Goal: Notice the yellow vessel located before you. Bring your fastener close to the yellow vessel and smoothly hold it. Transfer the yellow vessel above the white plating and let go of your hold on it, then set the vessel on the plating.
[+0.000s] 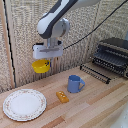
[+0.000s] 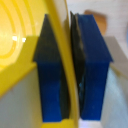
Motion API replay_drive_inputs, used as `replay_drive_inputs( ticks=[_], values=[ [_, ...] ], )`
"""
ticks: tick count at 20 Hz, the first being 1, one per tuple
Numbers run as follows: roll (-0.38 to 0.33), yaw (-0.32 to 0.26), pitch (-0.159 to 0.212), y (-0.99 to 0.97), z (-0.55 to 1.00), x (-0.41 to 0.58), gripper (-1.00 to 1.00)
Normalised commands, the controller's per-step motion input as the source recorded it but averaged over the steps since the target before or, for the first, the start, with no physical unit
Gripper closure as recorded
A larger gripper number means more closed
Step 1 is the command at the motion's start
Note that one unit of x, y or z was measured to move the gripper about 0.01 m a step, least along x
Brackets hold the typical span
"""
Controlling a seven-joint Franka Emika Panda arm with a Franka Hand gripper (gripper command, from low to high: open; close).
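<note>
Exterior view evenly and softly lit, low in resolution and slightly soft throughout, with faint shadows beneath the blue mug and white plate; wrist view blurred at close range, with a bright glare spot on the yellow bowl.

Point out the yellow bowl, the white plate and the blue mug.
yellow bowl [image 1: 41, 65], exterior view, on its outer wall below the gripper.
white plate [image 1: 24, 104], exterior view, on its bare centre.
blue mug [image 1: 74, 84], exterior view, on its side wall.
</note>
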Motion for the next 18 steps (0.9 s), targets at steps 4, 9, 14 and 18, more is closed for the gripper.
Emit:
replay_drive_inputs(
  ticks=[4,9,14,18],
  values=[
    [0.014,0.000,0.073,0.92,0.05,-0.105,1.00],
    [0.000,0.000,0.046,0.96,-0.02,-0.165,1.00],
    [-0.024,0.027,-0.015,0.70,-0.24,-0.053,1.00],
    [-0.053,0.070,-0.076,0.24,-0.35,0.085,1.00]
  ],
)
